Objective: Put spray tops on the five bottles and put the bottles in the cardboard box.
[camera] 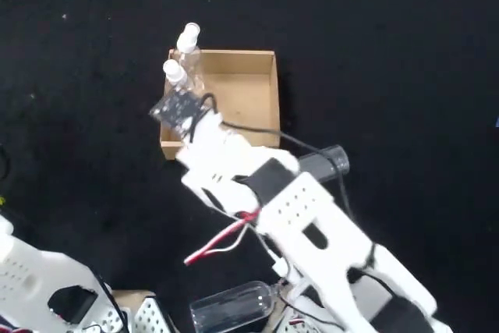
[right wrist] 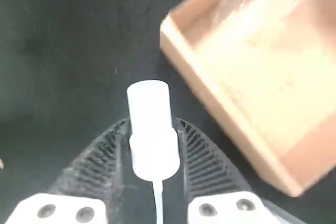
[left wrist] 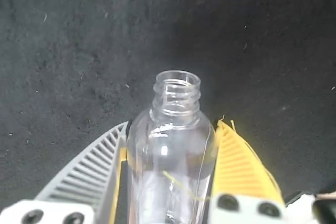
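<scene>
My right gripper [right wrist: 152, 124] is shut on a white spray top [right wrist: 150, 129], held just outside a corner of the cardboard box [right wrist: 220, 108]. From above, that arm ends at the left wall of the cardboard box [camera: 261, 103], with a dark camera board at its tip. A clear bottle with a spray top [camera: 189, 48] stands at the box's far left corner. My left gripper [left wrist: 172, 129] is shut on a clear bottle [left wrist: 170, 145] whose threaded neck is bare. That bottle [camera: 234, 306] lies level at the table's near edge.
Another clear bottle [camera: 326, 163] lies on the black table to the right of the box, partly hidden behind the right arm [camera: 312, 224]. Red and white wires hang below that arm. The black cloth is bare to the far left and right.
</scene>
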Tool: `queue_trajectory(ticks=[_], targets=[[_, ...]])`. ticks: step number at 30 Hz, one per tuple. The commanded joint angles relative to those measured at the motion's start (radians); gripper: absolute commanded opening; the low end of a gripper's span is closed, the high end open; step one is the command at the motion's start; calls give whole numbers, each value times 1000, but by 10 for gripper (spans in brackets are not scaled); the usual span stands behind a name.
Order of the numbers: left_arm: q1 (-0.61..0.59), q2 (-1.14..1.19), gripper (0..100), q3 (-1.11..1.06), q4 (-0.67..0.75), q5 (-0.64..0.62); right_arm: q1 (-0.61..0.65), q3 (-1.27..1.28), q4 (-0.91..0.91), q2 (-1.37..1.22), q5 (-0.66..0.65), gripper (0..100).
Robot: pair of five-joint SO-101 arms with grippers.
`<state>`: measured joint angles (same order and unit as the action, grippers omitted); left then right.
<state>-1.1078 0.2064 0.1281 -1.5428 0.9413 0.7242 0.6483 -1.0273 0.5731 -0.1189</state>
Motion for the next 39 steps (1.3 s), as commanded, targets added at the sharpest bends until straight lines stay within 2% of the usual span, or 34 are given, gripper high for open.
queue_trajectory(ticks=[1,6,9,12,16,21,26,29,35,39], targets=[[53,-103,131,13,-9,-72,-26,-113,-29,108,55,18],[119,-264,131,-142,15,-109,-117,-249,-28,194,146,18],[159,-400,131,-260,91,-160,-196,-337,-28,228,183,19],[208,-543,131,-390,192,-255,-250,-403,-25,240,222,20],[317,-706,131,-549,296,-446,-290,-464,64,243,284,20],[472,-901,131,-688,385,-628,-290,-479,181,245,399,20],[530,-1082,131,-823,483,-687,-339,-453,190,318,471,20],[599,-1131,131,-874,497,-695,-341,-444,224,364,483,21],[748,-1243,131,-901,491,-873,-304,-440,278,374,485,21],[823,-1415,131,-969,493,-884,-305,-441,267,381,485,21]])
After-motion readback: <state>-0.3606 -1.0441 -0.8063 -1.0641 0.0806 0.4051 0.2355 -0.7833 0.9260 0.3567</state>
